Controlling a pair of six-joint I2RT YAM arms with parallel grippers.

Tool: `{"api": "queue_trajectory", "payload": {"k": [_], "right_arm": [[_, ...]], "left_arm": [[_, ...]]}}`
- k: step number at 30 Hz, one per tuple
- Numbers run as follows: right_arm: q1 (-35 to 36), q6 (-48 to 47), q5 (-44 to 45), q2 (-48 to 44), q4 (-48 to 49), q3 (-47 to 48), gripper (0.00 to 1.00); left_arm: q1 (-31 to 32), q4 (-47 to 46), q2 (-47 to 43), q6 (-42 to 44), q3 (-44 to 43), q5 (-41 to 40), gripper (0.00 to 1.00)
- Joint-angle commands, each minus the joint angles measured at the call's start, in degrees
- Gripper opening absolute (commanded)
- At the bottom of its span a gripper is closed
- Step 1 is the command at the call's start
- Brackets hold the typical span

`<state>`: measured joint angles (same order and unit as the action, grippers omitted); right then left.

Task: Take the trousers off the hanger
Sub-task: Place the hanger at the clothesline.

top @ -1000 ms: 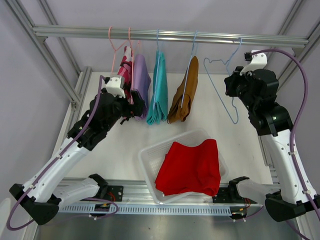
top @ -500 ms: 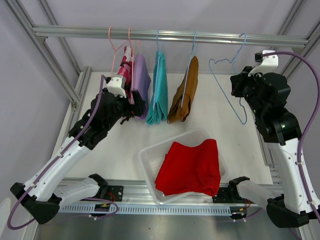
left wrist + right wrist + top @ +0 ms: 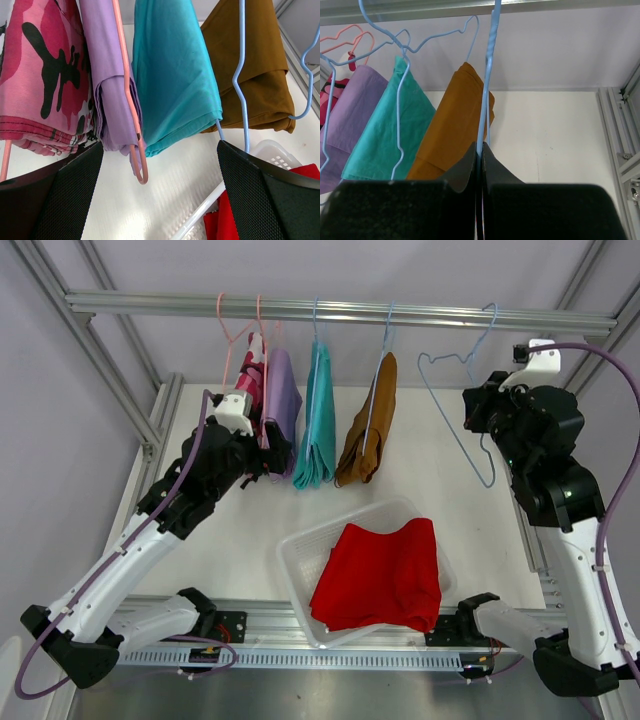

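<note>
The left gripper, fingers spread wide, is hovering just below the pink camouflage trousers and lilac trousers, seemingly lining up the next pull; it is needing to close on one fold and draw it off. The teal trousers and mustard-brown trousers are hanging alongside. The right gripper is pinching an empty blue hanger. The basket is holding the red trousers

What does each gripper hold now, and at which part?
The right gripper pinches the empty blue hanger on its wire, below the rail. The left gripper is open, holding nothing.
</note>
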<state>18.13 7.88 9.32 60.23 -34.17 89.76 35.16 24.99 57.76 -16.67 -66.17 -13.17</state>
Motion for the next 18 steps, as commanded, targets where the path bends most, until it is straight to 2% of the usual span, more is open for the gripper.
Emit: {"api": "queue_trajectory", "payload": {"k": [1, 18], "right_arm": [[-0.1, -0.7, 0.4, 1.6, 3.8, 2.6, 0.00], [-0.9, -0.7, -0.3, 11.2, 8.4, 2.5, 0.00]], "left_arm": [[-0.8, 0.3, 0.0, -0.5, -1.9, 0.2, 0.99], [-1.7, 0.2, 0.4, -0.6, -1.9, 1.3, 0.99]]}}
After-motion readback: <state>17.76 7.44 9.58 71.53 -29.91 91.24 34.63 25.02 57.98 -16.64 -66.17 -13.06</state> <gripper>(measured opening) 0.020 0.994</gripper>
